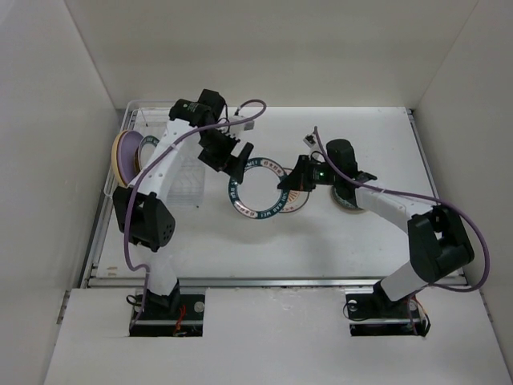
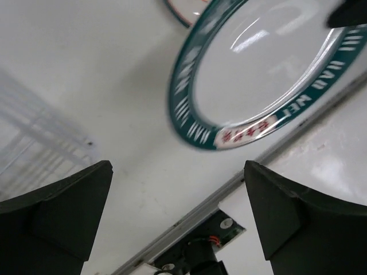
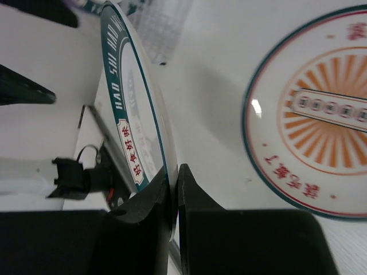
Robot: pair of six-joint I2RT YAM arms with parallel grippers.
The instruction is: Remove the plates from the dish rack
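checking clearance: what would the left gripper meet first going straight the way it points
Probably the teal-rimmed plate, held at its edge by the right gripper; the open left gripper aims at its rim, though depth is unclear.

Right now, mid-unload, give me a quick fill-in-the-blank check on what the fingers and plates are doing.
1. The right fingers are ___ on the teal-rimmed plate at its rim.
2. The left fingers stand ___, holding nothing.
3. The orange sunburst plate lies ___ on the table.
4. The tan plate stands in the dish rack, on the ___ arm's side.

Missing words: shut; open; flat; left.
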